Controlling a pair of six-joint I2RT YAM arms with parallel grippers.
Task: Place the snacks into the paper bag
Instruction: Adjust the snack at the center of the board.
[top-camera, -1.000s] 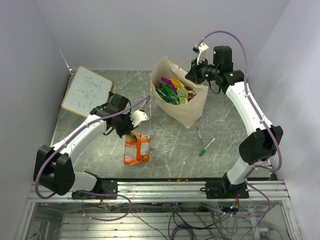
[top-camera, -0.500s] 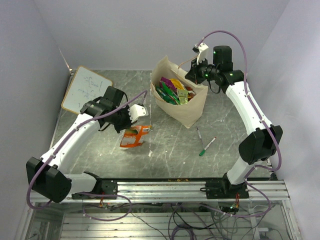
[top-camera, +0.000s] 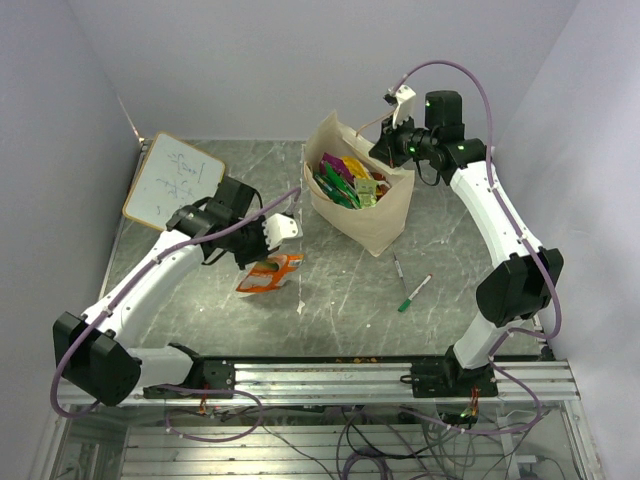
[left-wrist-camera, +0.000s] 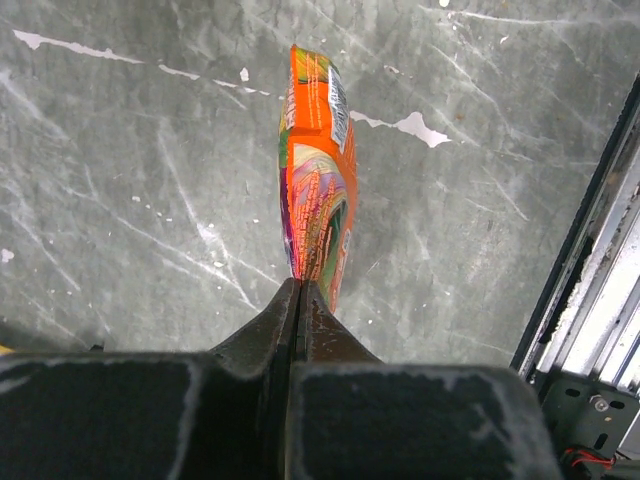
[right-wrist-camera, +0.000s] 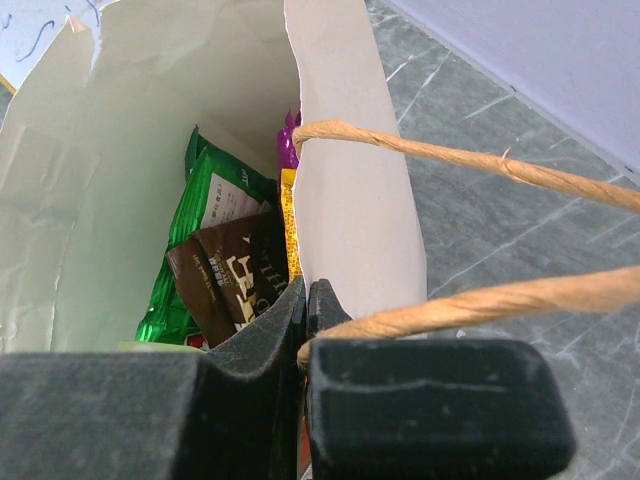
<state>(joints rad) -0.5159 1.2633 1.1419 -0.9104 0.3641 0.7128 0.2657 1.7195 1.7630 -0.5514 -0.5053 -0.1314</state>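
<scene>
My left gripper (top-camera: 262, 258) is shut on the top edge of an orange snack bag (top-camera: 268, 274). The bag hangs edge-on above the grey table in the left wrist view (left-wrist-camera: 318, 180), below my closed gripper (left-wrist-camera: 300, 285). The cream paper bag (top-camera: 385, 225) stands open at the back centre, holding green, purple, yellow and brown snack packets (top-camera: 342, 181). My right gripper (top-camera: 388, 150) is shut on the bag's rim by its twisted handle. The right wrist view shows my gripper (right-wrist-camera: 305, 290), the bag wall (right-wrist-camera: 350, 170), a brown packet (right-wrist-camera: 230, 280) and a green packet (right-wrist-camera: 205, 200) inside.
A wood-framed whiteboard (top-camera: 172, 182) lies at the back left. Two marker pens (top-camera: 413, 292) lie on the table right of centre, in front of the paper bag. A metal rail (top-camera: 330, 372) runs along the near edge. Walls close in on both sides.
My left gripper has lifted the orange bag off the table and carried it up and back toward the paper bag. The right arm has stayed put on the rim.
</scene>
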